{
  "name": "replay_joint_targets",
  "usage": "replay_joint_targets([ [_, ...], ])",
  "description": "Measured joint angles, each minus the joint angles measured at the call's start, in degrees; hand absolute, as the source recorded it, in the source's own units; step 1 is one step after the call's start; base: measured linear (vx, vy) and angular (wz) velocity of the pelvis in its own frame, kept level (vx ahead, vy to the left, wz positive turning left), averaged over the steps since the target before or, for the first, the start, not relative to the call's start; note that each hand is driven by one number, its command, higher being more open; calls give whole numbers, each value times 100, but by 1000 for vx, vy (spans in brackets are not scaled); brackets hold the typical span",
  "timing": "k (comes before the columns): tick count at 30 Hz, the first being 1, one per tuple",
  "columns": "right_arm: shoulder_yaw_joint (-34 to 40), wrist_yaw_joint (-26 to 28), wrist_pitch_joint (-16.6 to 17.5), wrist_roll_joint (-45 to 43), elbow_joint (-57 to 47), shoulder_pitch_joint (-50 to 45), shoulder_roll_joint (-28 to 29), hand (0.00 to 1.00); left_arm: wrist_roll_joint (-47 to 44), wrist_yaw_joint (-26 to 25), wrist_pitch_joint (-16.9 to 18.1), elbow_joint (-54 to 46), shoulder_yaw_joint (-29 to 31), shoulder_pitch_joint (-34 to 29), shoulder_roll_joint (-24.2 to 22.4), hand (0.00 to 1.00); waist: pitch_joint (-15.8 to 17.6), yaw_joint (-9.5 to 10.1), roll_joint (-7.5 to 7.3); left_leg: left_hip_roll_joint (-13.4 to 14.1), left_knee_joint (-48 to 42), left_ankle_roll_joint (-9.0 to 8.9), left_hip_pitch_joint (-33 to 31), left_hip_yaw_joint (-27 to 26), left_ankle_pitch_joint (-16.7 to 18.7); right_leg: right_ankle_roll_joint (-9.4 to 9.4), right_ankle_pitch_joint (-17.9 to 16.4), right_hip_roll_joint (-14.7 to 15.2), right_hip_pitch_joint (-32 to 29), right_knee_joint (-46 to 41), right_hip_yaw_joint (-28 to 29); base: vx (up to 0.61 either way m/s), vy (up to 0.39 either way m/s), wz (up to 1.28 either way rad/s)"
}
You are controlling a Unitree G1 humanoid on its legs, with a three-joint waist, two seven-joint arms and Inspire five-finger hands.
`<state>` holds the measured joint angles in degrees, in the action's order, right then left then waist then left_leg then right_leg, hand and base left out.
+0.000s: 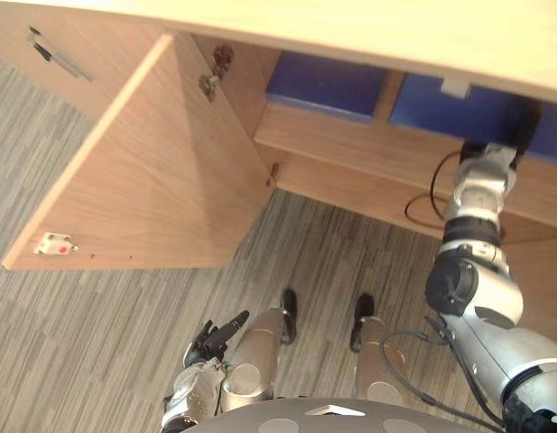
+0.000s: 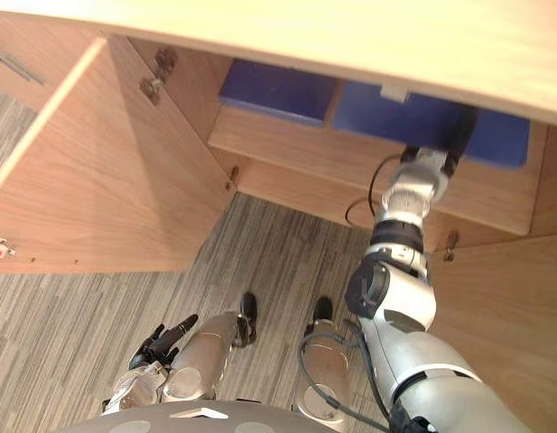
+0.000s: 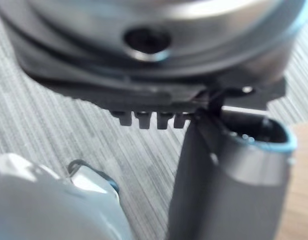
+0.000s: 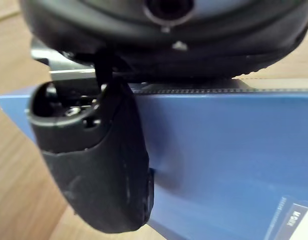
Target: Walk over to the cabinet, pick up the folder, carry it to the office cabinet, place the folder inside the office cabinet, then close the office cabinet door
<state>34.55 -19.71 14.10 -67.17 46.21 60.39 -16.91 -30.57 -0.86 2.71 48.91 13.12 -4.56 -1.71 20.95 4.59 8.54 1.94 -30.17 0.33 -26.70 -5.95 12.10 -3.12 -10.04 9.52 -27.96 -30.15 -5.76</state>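
Blue folder (image 4: 218, 150) lies flat against the right hand's (image 4: 99, 165) thumb, long edge running across it, fingers hidden, grip unclear; left hand (image 1: 210, 347), fingers slack, hangs well away

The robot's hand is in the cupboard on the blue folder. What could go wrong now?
The right hand lies on the blue folder, which sits back from the front edge of the shelf; pulling back could drag it out and drop it. A second blue folder lies close beside it and might get bumped. The cabinet door stands wide open on the side where the left hand hangs; turning could knock it.
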Motion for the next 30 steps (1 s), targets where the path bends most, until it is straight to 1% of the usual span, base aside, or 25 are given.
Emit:
replay_joint_targets([
  [1, -63, -26, -15, 1, 0, 143, -25, 0, -88, -22, 1, -41, -17, 13, -13, 100, 70, 4, 6, 0, -37, 0, -60, -29, 0, 16, -19, 13, -107, -101, 31, -146, -54, -16],
  [3, -272, -186, -42, 0, -1, 510, -97, 0, -293, -93, 11, -215, -123, 13, -15, 100, 103, -5, 8, -7, -339, -23, -523, -85, 42, 30, -147, 58, -700, -590, 168, -129, -53, -8],
  [4, -297, -215, -42, -2, -1, 571, -101, 0, -302, -116, 35, -244, -157, 19, -12, 100, 122, -9, 8, 1, -469, -26, -635, -90, 90, 41, -199, 61, -820, -727, 192, -98, -50, -6],
  [6, -357, -440, -44, 0, -1, 816, -138, 0, -340, -167, 102, -448, -218, 43, -7, 100, 299, -8, 19, 100, -1130, -38, -1009, -142, 379, 59, -447, 38, -1230, -1356, 297, -103, -41, -13],
  [9, -384, -610, -46, 0, -1, 1094, -181, 0, -409, -221, 152, -583, -320, 87, 0, 100, 333, -7, 41, 171, -1654, -25, -1474, -182, 579, 54, -589, 23, -1735, -1835, 415, -110, -4, -13],
  [11, -636, -766, -43, -3, -1, 1154, -452, 0, -483, -270, 216, -663, -421, 206, 15, 100, 387, -1, 87, 189, -1971, -22, -1782, -173, 669, 25, -648, 32, -2032, -2104, 458, -109, 33, -3],
  [13, -657, -928, -25, -11, -1, 1185, -586, 0, -534, -279, 232, -719, -523, 211, 57, 100, 395, 9, 85, 200, -2114, -4, -1979, -168, 693, 24, -649, 38, -2217, -2220, 469, -85, 30, 1],
  [17, -645, -1129, 46, -144, -3, 1327, -761, 0, -557, -290, 244, -860, -686, 210, 109, 100, 461, 12, 102, 151, -2159, 5, -2079, -220, 689, 11, -674, 121, -2379, -2349, 503, -68, 8, 4],
  [19, -591, -1254, 104, -322, -176, 1437, -810, 0, -619, -313, 249, -919, -804, 208, 142, 100, 476, 39, 106, 95, -2141, 28, -2131, -308, 674, 1, -711, 165, -2534, -2459, 603, -69, -28, 1],
  [23, -553, -1427, 285, -562, -444, 1671, -901, 0, -1143, -430, 250, -966, -877, 207, 164, 100, 503, -9, 161, 60, -2138, 56, -2303, -328, 641, -8, -730, 226, -2751, -2549, 612, -24, -29, 5],
  [24, -513, -1517, 309, -578, -444, 1742, -1055, 0, -1291, -493, 249, -999, -880, 207, 149, 100, 510, 22, 167, 56, -2136, 55, -2336, -346, 641, -8, -730, 245, -2814, -2582, 611, 0, 0, 0],
  [25, -499, -1565, 334, -578, -444, 1760, -1153, 0, -1442, -545, 248, -1004, -879, 202, 140, 100, 515, 27, 178, 56, -2106, 49, -2339, -344, 637, -8, -730, 249, -2822, -2576, 601, 3, -32, 2],
  [27, -499, -1632, 367, -575, -444, 1800, -1274, 0, -1461, -584, 249, -1007, -878, 199, 141, 100, 515, 3, 178, 46, -2050, 35, -2334, -346, 620, -8, -730, 263, -2838, -2560, 584, 4, -17, 1],
  [30, -501, -1717, 398, -572, -444, 1960, -1311, 0, -1482, -643, 251, -1008, -868, 199, 141, 100, 516, -19, 177, 46, -2016, 29, -2336, -390, 614, -8, -729, 278, -2883, -2565, 591, -7, -15, -3],
])
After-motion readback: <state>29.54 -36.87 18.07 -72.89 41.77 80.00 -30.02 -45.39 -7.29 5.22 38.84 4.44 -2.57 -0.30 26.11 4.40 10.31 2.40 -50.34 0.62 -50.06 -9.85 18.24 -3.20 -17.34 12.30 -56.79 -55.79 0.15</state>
